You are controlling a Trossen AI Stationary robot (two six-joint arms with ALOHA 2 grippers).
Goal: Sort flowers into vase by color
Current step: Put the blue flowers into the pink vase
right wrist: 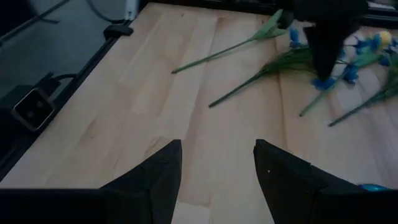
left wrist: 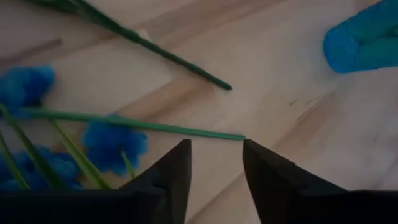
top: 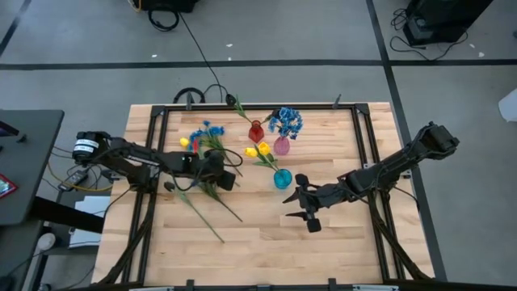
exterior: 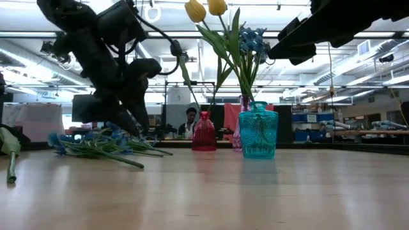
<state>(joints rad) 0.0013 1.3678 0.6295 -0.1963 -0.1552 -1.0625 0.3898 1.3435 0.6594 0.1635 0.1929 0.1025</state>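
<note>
We've got the left hand (left wrist: 214, 163) released low over the blue stems (top: 206, 139) to grab one; right hand (right wrist: 217, 163) idles open mid-worktop.

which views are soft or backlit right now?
Left wrist view: close and soft, blue blossoms and a green stem blurred. Low view: ceiling lights behind leave the arms near-silhouettes, though the teal vase stays clear. High view: evenly lit.

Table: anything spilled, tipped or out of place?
Nothing tipped: the red vase, pink vase and teal vase stand upright. Several loose stems and blue sprays lie flat on the table by the left gripper, unsorted. The right gripper hangs open, empty.
</note>
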